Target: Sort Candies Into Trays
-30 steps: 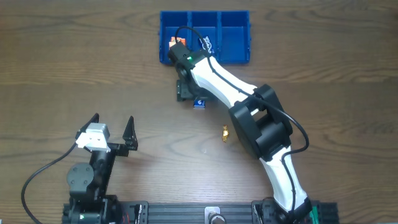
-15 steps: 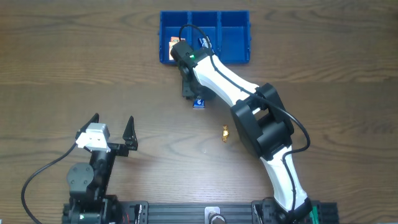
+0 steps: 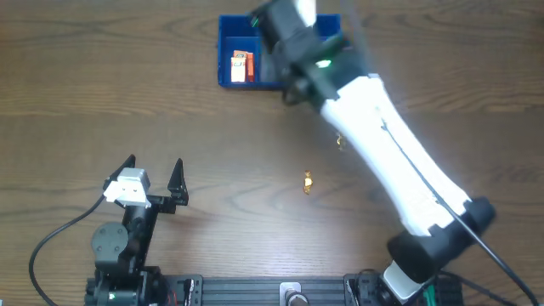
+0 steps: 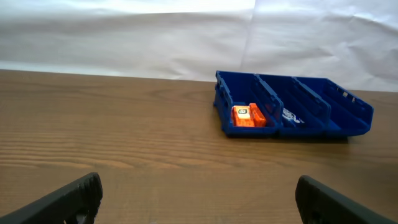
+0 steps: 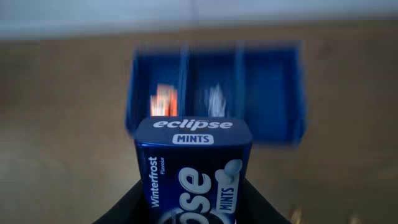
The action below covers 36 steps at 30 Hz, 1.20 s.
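Up and away goes the right arm! A second ago it was bending low over the blue mint tin lying on the table. Now it is stretching high toward the table's far edge, and the tin is riding with it, off the wood. The blue tray is sitting at that far edge, near the middle, with its three compartments side by side.

The right gripper is squeezing the tin between both fingers and holding it upright in the air. The tray is lying just beyond the tin's lid in the wrist view, though I cannot tell whether the tin is over the tray yet. The left gripper is hanging near the table's near-left corner, fingers spreading wide with nothing between them.

Two orange candies are lying in the tray's left compartment, and a blue-and-white piece is resting in the middle one. Two small gold candies are lying on bare wood around the table's middle, well apart from the tray.
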Each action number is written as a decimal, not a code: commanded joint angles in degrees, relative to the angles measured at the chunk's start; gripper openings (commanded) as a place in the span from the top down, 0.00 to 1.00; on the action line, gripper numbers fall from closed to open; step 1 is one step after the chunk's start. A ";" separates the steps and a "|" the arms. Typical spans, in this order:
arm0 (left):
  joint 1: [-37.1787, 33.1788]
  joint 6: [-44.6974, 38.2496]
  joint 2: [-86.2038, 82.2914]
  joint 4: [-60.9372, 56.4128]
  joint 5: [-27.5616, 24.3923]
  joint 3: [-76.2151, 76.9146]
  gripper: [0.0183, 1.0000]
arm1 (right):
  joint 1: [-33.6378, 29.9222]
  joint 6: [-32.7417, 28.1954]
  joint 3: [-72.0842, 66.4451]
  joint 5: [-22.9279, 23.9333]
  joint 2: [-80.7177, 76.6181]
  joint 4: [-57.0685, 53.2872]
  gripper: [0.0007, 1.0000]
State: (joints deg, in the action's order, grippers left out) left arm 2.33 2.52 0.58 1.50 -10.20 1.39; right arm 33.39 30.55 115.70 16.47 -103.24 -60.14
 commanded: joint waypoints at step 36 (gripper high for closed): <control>-0.28 -0.85 -0.33 1.92 -0.79 -1.11 0.00 | -5.33 -6.58 15.19 1.25 -33.18 10.67 0.21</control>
State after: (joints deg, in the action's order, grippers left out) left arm 2.33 2.52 0.58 1.50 -10.20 1.39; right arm 27.70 23.44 129.36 17.34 -136.14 -49.69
